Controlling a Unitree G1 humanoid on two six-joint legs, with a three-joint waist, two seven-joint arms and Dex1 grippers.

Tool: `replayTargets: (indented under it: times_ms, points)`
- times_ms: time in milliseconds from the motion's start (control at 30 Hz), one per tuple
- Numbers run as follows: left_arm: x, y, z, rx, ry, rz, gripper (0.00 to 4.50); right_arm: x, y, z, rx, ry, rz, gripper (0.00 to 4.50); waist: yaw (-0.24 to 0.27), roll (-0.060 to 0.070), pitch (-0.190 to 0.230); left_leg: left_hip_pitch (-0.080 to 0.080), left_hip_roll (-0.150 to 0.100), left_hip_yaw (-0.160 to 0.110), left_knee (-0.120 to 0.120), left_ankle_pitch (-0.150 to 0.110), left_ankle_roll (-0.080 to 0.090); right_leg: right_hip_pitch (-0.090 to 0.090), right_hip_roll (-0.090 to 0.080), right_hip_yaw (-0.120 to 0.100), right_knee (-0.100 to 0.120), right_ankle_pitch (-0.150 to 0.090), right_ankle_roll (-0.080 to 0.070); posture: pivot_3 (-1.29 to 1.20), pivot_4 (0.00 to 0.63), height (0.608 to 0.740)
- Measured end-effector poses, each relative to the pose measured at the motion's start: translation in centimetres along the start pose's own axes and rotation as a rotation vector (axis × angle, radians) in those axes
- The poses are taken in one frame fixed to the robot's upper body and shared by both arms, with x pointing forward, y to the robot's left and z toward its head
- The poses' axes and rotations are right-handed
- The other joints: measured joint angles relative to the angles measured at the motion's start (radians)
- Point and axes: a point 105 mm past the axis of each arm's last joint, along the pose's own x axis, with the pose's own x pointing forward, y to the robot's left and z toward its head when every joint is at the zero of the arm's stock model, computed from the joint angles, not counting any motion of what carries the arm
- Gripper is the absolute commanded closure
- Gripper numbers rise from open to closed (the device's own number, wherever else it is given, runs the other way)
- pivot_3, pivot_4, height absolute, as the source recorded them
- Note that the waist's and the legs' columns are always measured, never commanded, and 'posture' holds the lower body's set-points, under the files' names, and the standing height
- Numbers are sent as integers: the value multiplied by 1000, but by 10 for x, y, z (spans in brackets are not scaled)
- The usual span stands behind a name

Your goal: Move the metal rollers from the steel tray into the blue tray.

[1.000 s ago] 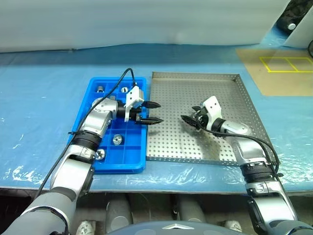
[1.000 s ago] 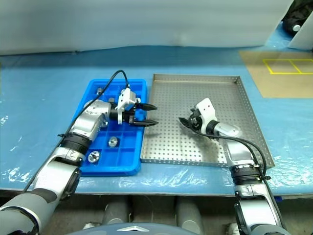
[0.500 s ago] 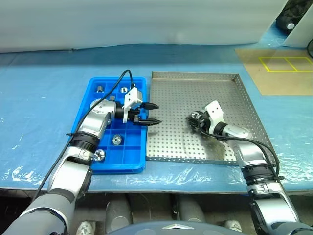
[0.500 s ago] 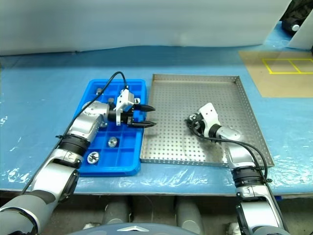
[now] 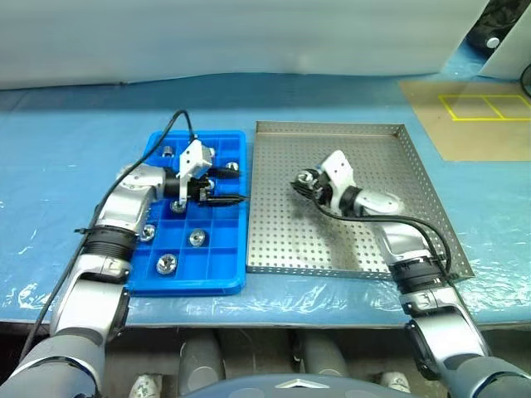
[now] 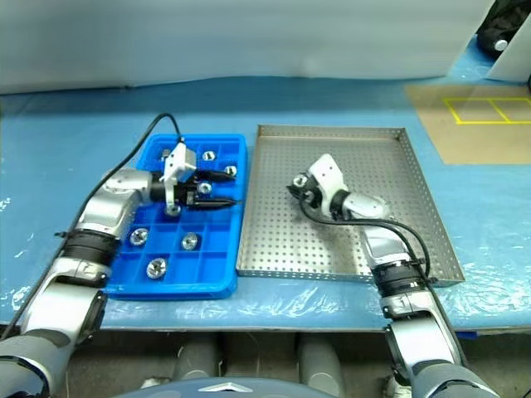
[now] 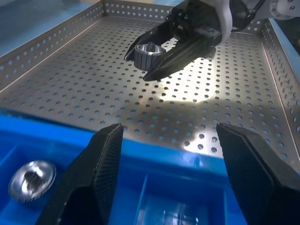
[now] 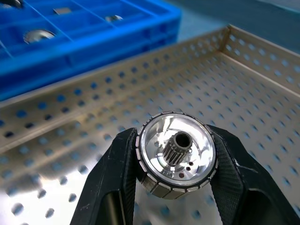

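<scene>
The steel tray [image 5: 375, 154] lies on the right and the blue tray [image 5: 199, 284] on its left, side by side. My right gripper [image 5: 299, 183] hovers over the steel tray's left half, shut on one metal roller [image 8: 176, 154], a shiny toothed ring with a hollow hub; the same roller [image 7: 149, 51] shows between those fingers in the left wrist view. My left gripper [image 5: 226, 189] is open and holds nothing, hanging over the blue tray and pointing toward the steel tray. Several rollers [image 5: 168, 264] sit in the blue tray's compartments.
Both trays rest on a table covered with blue plastic sheet [image 5: 66, 166]. A brown board with yellow tape [image 5: 473, 124] lies at the back right. A black cable [image 5: 170, 128] loops up from the left wrist. The table's front edge runs just below the trays.
My right gripper closed on a roller, lifted it and carried it left. My left gripper drew back left from the trays' shared edge to above the blue tray, staying open.
</scene>
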Motion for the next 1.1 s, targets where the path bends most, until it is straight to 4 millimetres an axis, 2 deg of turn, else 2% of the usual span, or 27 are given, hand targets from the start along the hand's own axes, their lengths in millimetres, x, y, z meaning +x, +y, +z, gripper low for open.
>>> replayTargets:
  times_ms: [100, 200, 333, 433, 533, 767, 967, 1100]
  points:
    - [-18, -2, -3, -19, 26, 41, 1151, 14, 14, 18, -24, -44, 78, 2775, 9, 0, 0, -1, 0, 0, 0, 0, 0, 0, 0, -1, 0, 0, 0, -44, 150, 740]
    - [-33, -6, -6, -27, 50, 84, 1151, 26, 29, 28, -29, -69, 159, 2775, 26, 0, 0, -1, 0, 0, -1, 0, 0, 0, -1, -1, -1, 0, 0, 6, 150, 740]
    - [-45, -12, -10, -38, 66, 144, 1151, 39, 60, 30, -26, -78, 302, 2775, 38, 0, 0, -1, 1, 0, -3, 0, -1, -1, -1, -2, -1, 0, 0, 70, 150, 740]
    - [-45, -18, -7, -36, 59, 151, 1151, 46, 76, 26, -12, -74, 367, 2775, 53, 0, 0, -2, 1, -1, -3, 1, -1, -1, -1, -3, 0, 0, 0, 102, 150, 740]
    - [-49, -22, -8, -45, 64, 178, 1151, 52, 82, 23, 5, -70, 392, 2775, 58, 0, 0, -2, 1, -1, -3, 1, -2, -1, -1, -3, 0, 0, 0, 125, 150, 740]
    - [-53, -28, -8, -53, 68, 211, 1151, 55, 82, 23, -10, -76, 415, 2775, 70, 0, 0, -2, 1, -2, -3, 2, -3, -1, -1, -3, 0, 0, 0, 133, 150, 740]
    - [-53, -26, -6, -50, 66, 226, 1151, 53, 80, 21, -11, -65, 423, 805, 78, 0, 0, -2, 1, -2, -3, 4, -6, -2, -1, -3, 1, 0, 0, 108, 150, 740]
    - [-52, -23, -1, -36, 59, 222, 1151, 54, 76, 20, -17, -56, 393, 805, 79, 0, 0, -2, 1, -2, -3, 4, -7, -2, 0, -3, 2, 0, 0, 73, 150, 740]
